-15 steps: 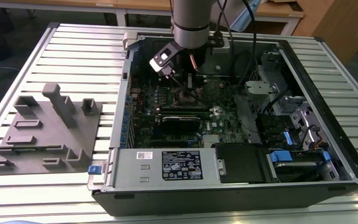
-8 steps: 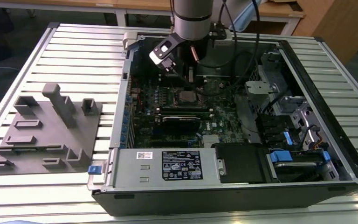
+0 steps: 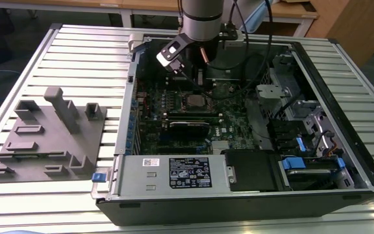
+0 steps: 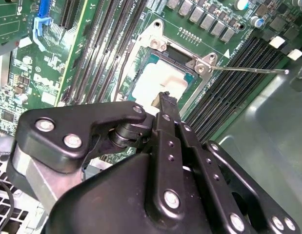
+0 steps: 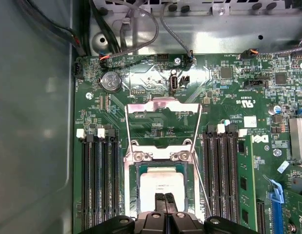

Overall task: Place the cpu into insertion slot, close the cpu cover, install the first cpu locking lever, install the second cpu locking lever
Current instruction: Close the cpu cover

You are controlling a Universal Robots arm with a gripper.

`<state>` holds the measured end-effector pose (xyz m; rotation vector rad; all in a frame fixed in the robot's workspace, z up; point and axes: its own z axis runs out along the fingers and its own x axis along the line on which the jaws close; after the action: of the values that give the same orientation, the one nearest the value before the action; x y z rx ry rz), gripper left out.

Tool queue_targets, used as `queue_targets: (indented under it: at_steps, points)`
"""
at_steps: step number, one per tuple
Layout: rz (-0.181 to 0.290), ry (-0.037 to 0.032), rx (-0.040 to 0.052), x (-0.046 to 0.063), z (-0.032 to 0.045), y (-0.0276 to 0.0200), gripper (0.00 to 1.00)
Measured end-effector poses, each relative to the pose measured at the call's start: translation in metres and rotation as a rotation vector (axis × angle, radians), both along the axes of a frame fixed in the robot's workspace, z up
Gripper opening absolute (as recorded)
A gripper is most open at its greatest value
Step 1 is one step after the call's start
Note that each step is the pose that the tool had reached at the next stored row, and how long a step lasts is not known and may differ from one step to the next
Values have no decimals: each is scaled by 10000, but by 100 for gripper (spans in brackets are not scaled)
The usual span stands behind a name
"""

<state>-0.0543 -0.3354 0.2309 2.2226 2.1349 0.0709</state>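
While cover (image 5: 163, 106) stands open, hand (image 5: 165, 196) above cpu (image 5: 159, 181)

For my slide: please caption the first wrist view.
The gripper is over the cpu seated in the insertion slot; the cpu cover stands open.

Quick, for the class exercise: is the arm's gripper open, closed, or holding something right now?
Gripper: closed, with its fingers together and nothing visible between them. Its tips are over the silvery-grey square cpu.
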Motion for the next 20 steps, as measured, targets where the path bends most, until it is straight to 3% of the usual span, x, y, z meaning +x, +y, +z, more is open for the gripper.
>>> queue_targets:
  at_steps: [20]
  points:
    - [0,-1,2,9,32,1,11]
